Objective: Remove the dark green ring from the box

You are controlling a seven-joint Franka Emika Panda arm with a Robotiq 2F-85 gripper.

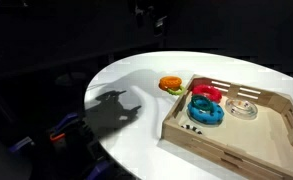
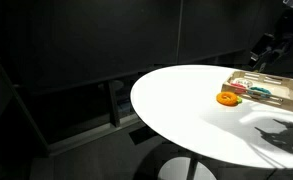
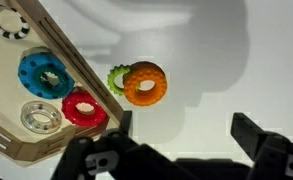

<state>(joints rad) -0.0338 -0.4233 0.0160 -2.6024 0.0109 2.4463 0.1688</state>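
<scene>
Exterior view, box side: box (image 1: 229,135) sits on the right of the white round counter (image 1: 136,140). Inside it are a red ring (image 1: 207,94), a blue ring (image 1: 206,111) just in front of the red one, and a pale ring (image 1: 242,108) to their right. The orange ring (image 1: 171,85) is outside, on the counter just beside the box's far-left corner. The green ring (image 1: 164,89) peeks out from under its lower right edge, so it is outside the box too. A dark shadow (image 1: 116,105) lies on the counter left of the rings. The top of the frame is too dark to pick out the gripper.

Exterior view, far side: box (image 2: 271,95) is at the right edge of the counter (image 2: 186,110), with the orange ring (image 2: 227,98) just left of it. The green ring shows as a small patch just right of the orange one here. The arm (image 2: 271,45) hangs above the box; can't read the jaws from this angle.

Wrist view: gripper (image 3: 182,122) is released, jaws spread wide with nothing between them, above bare counter (image 3: 216,50). The orange ring (image 3: 145,83) lies flat right of the box wall (image 3: 71,62). The green ring (image 3: 117,78) is toothed and looks lime here. It sticks out from under the orange ring's left side, just beside the wall and outside it. Inside the box are the blue ring (image 3: 46,75), red ring (image 3: 84,110), pale ring (image 3: 41,117) and a black-and-white striped ring (image 3: 4,20).
</scene>
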